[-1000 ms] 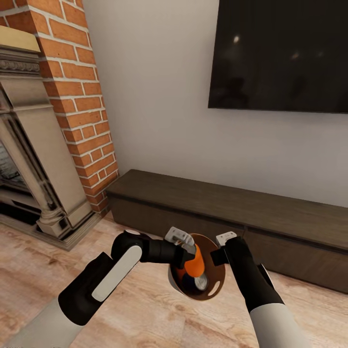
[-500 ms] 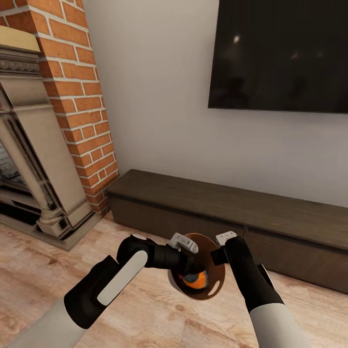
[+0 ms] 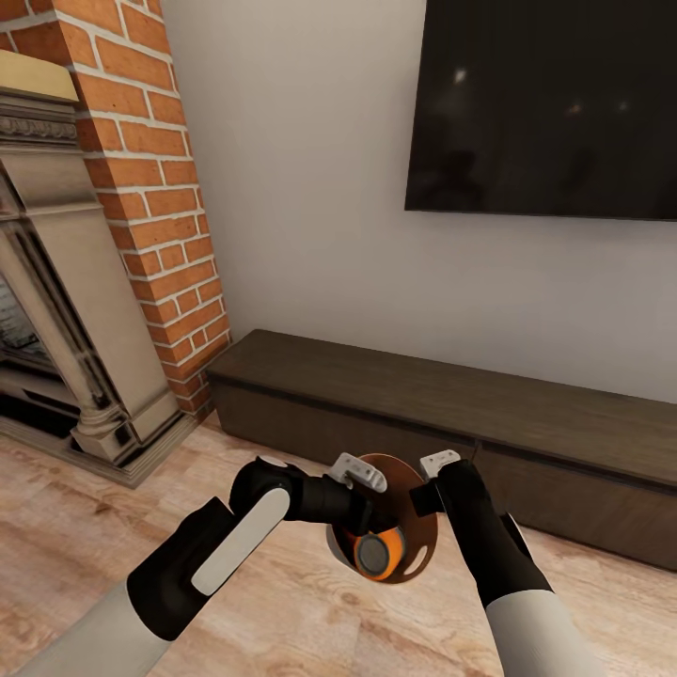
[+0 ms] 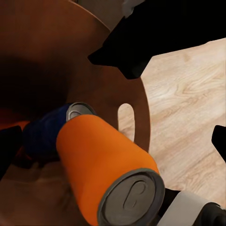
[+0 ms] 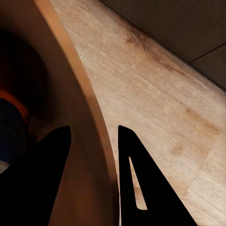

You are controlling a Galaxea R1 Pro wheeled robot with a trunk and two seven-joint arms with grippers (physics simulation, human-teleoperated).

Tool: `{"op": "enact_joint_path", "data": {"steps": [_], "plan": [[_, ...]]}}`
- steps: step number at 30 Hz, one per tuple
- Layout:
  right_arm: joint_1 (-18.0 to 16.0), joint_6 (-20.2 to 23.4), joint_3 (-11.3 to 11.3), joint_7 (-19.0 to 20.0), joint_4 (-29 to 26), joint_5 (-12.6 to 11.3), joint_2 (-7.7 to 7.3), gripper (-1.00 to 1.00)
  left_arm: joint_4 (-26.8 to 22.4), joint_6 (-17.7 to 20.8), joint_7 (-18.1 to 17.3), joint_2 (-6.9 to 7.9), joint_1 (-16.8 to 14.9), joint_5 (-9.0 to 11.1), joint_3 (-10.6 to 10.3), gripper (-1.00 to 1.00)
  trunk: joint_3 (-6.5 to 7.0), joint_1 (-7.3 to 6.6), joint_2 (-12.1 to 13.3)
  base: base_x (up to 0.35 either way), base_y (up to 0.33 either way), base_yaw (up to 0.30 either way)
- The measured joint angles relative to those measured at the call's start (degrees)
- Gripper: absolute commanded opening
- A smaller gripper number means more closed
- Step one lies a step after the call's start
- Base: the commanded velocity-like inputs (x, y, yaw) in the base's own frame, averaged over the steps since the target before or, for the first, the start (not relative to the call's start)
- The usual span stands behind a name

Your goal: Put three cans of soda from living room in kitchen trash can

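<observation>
My right gripper (image 3: 438,467) has its jaws clamped over the rim of the trash can (image 3: 425,527), one finger inside the wall and one outside, holding it tipped above the wood floor (image 3: 282,621) in front of the low dark cabinet (image 3: 527,423). My left gripper (image 3: 362,481) reaches into the can's mouth with its jaws spread and nothing between them. An orange soda can (image 4: 101,165) lies inside against the blue one (image 4: 44,134), with a sliver of another orange can (image 4: 12,126) beside them.

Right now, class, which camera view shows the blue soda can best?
The left wrist view: the blue can lies inside the bin behind an orange can. The right wrist view gives a dark blue sliver; in the head view it is hidden.
</observation>
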Motion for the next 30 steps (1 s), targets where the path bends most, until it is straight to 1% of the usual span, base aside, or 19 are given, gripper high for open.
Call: {"op": "enact_joint_path", "data": {"steps": [10, 15, 18, 19, 20, 22, 24, 25, 26, 28, 30], "plan": [[0.00, -0.01, 0.00, -0.01, 0.00, 0.04, -0.07, -1.00, -0.20, 0.00, 0.10, -0.02, 0.00, 0.15, 0.04, 1.00, 0.00, 0.00, 0.00, 0.000, 0.000, 0.000], [0.00, -0.02, -0.06, -0.01, -0.10, -0.01, -0.12, -1.00, -1.25, 0.00, -0.55, 0.50, 0.10, 0.25, 0.45, 1.00, 0.00, 0.00, 0.00, 0.000, 0.000, 0.000], [0.00, -0.02, -0.11, 0.00, -0.14, 0.05, -0.15, -1.00, -2.12, 0.00, -0.73, 1.17, 0.14, 0.23, 0.76, 1.00, 0.00, 0.00, 0.00, 0.000, 0.000, 0.000], [0.00, -0.02, -0.13, -0.01, -0.16, 0.00, -0.19, -1.00, -2.39, 0.00, -0.77, 2.13, 0.17, 0.16, 0.98, 1.00, 0.00, 0.00, 0.00, 0.000, 0.000, 0.000], [0.00, -0.01, -0.15, -0.01, -0.16, -0.04, -0.23, -1.00, -2.68, 0.00, -0.81, 3.42, 0.26, 0.14, 1.28, 1.00, 0.00, 0.00, 0.00, 0.000, 0.000, 0.000], [0.00, -0.01, -0.26, -0.01, -0.17, -0.09, -0.32, -1.00, -3.00, -3.06, -1.11, 6.43, 0.38, 0.17, 1.76, 1.00, 0.00, 0.00, 0.00, 0.000, 0.000, 0.000], [0.00, -0.03, -0.36, -0.02, -0.17, 0.01, -0.36, -1.00, -3.06, -4.55, -1.77, 8.12, 0.45, 0.28, 1.90, 1.00, 0.00, 0.00, 0.00, 0.000, 0.000, 0.000], [0.00, -0.03, -0.48, -0.02, -0.18, -0.02, -0.39, -1.00, -3.09, -5.82, -2.83, 9.95, 0.51, 0.17, 2.11, 1.00, 0.00, 0.00, 0.00, 0.000, 0.000, 0.000], [0.00, -0.03, -0.55, -0.02, -0.19, -0.03, -0.40, -1.00, -3.11, -6.53, -3.49, 10.98, 0.53, 0.27, 2.31, 1.00, 0.00, 0.00, 0.00, 0.000, 0.000, 0.000], [0.00, -0.01, -0.76, -0.01, -0.24, -0.17, -0.47, -1.00, -3.05, -9.81, -6.34, 14.72, 0.63, 0.17, 3.95, 1.00, 0.00, 0.00, 0.00, 0.000, 0.000, 0.000], [0.00, -0.02, -0.92, -0.01, -0.23, -0.18, -0.52, -1.00, -2.73, -13.05, -8.72, 17.84, 1.38, 0.22, 6.18, 1.00, 0.00, 0.00, 0.00, 0.000, 0.000, 0.000]]}}
